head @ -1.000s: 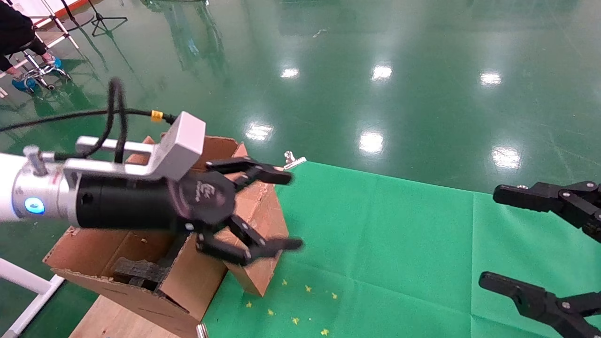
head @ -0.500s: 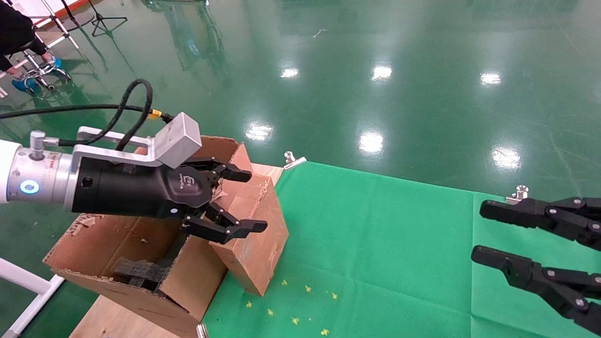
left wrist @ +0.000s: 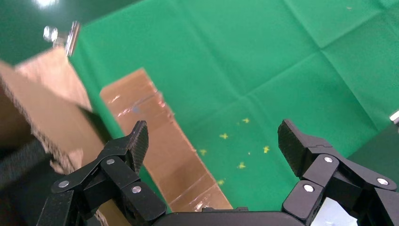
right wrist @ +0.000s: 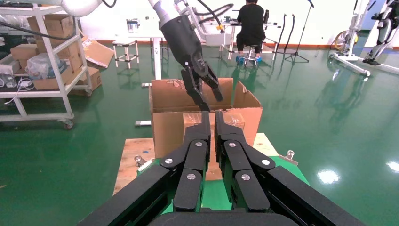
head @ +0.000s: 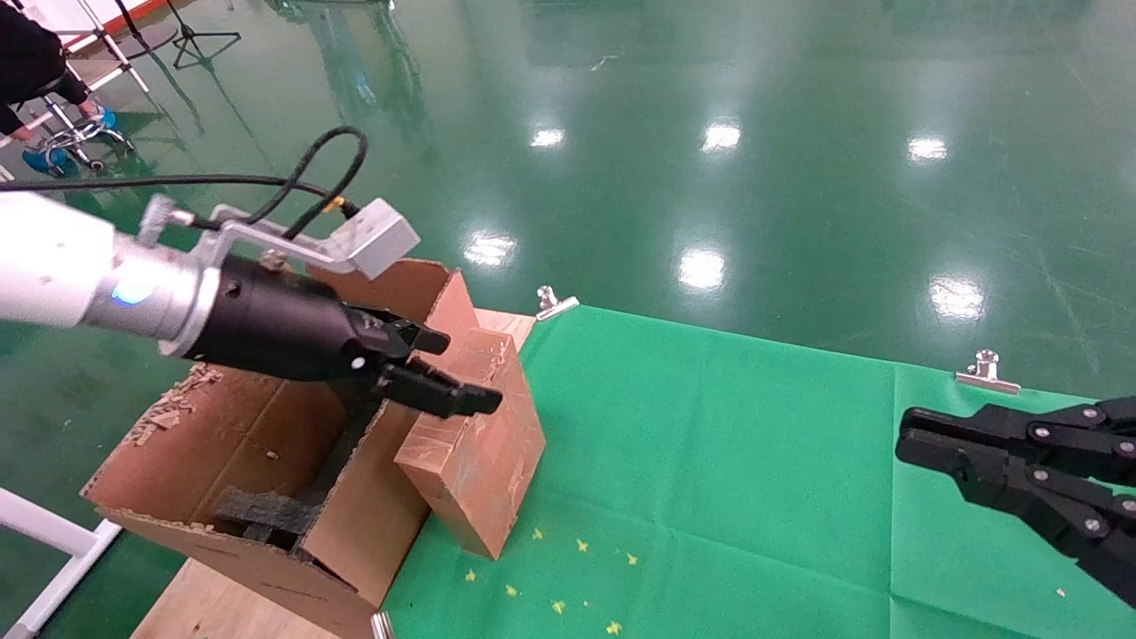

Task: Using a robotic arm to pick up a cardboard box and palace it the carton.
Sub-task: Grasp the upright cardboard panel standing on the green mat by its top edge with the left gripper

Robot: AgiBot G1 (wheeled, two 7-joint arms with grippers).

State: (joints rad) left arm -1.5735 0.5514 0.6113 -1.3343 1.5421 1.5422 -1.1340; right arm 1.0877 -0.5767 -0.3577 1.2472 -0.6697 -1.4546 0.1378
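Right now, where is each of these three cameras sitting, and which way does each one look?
Head view: on the robot's head, looking forward and down at the green cloth, with the left gripper and right gripper showing.
Left wrist view: on the left arm, facing past its open fingers down at the cardboard box.
Right wrist view: on the right arm, facing across its shut fingers toward the carton and the other arm.
Shared: all three show the cardboard box leaning against the carton.
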